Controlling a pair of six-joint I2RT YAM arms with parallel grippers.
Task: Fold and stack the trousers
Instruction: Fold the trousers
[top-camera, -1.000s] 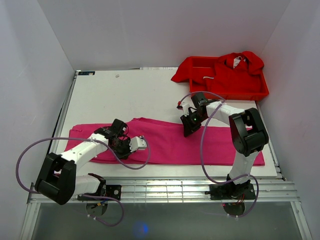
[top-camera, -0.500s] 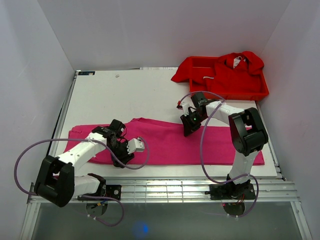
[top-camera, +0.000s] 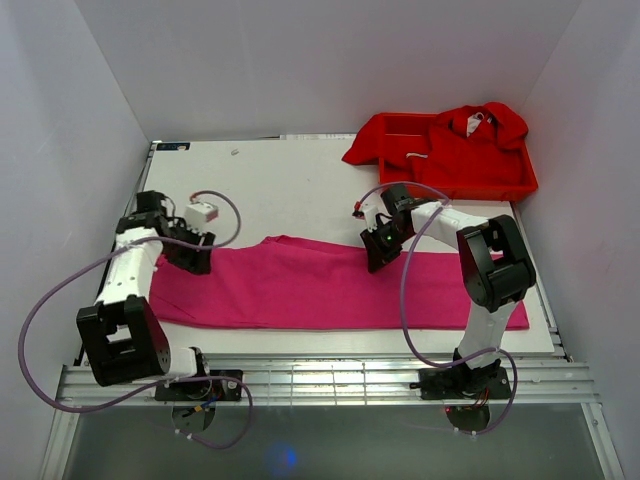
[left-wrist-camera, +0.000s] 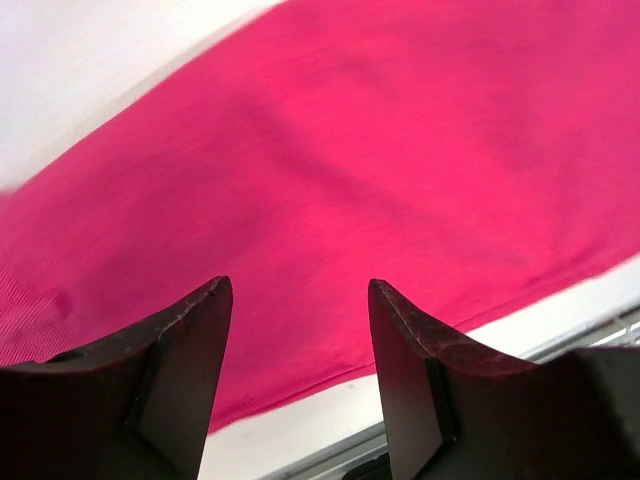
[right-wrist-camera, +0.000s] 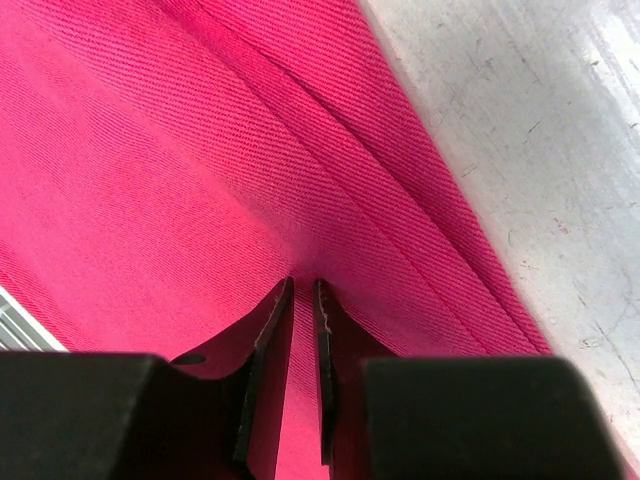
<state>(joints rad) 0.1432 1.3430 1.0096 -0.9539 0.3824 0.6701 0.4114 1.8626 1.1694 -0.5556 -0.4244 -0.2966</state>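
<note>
White left arm and right arm, black joints, a lilac cable looping at nine o'clock of each; the left gripper has dark wedge fingers.

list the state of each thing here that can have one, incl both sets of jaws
trousers: lying flat in one long strip across the near part of the table, not folded short yet
left gripper: jaws open, nothing between them, above the trousers' left end
right gripper: jaws closed on a pinch of the trousers near their far edge
red tray: holding clothes
red garments: heaped in the tray, one spilling over its left rim
</note>
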